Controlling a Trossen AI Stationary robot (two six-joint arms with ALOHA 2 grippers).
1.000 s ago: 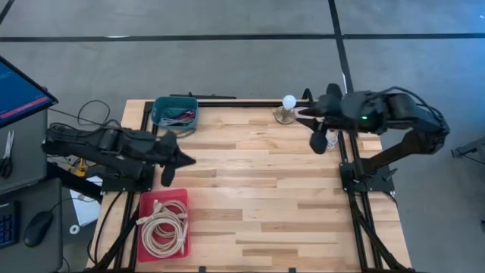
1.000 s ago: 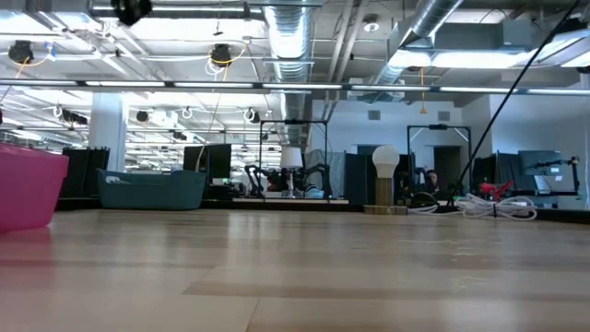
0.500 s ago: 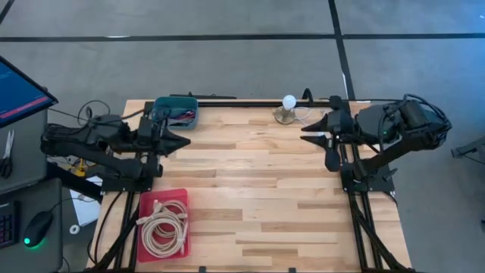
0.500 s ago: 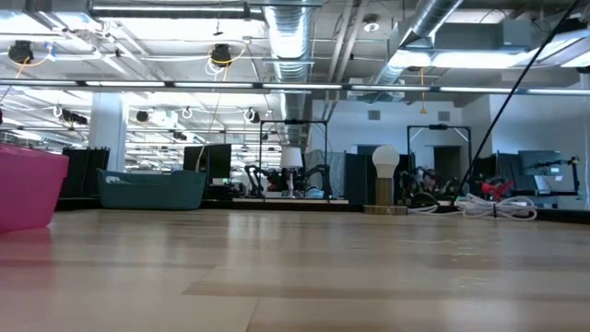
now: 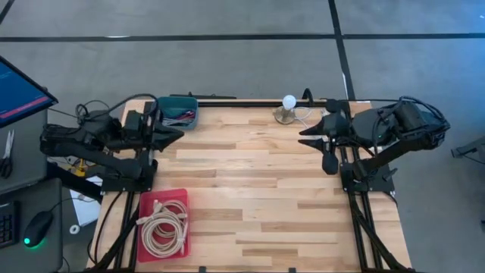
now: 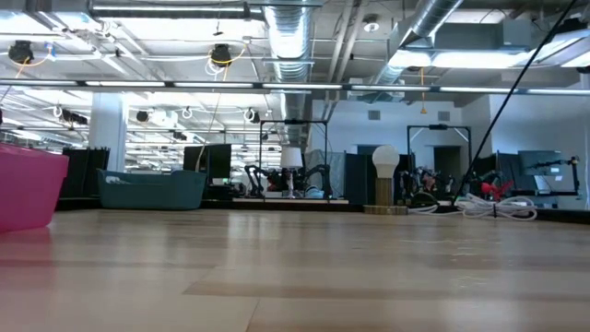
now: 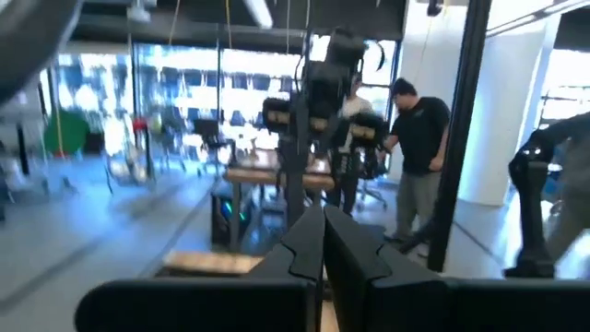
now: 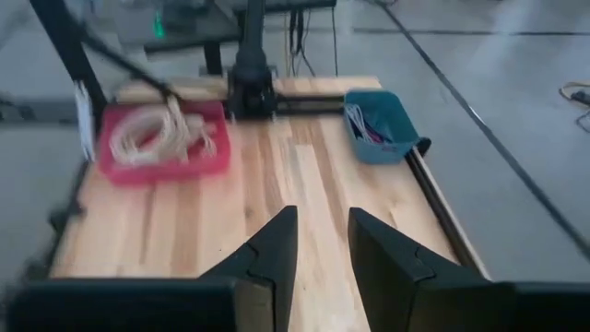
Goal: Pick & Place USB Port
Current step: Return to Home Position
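The left tool [image 7: 323,242] has its fingers pressed together and holds nothing. It hangs at the edge of the bench [image 5: 250,197], with the blue bin [image 5: 176,101] just beside its tip. The pink and white USB cables [image 5: 180,117] lie in that bin. The right tool [image 8: 323,226] is parted narrowly and also empty. Both bins are well apart from it, straight ahead across the bench. The red bin [image 5: 145,206], off to the left tool's side, holds the coiled cream HDMI cables [image 5: 161,229].

These cables are likely light and limp, with smooth jackets that could slide between the fingers. Their loops may spring open or snag a neighbour. The stiff connector end, or a bunched stretch of coil, looks like the surest place to pinch.
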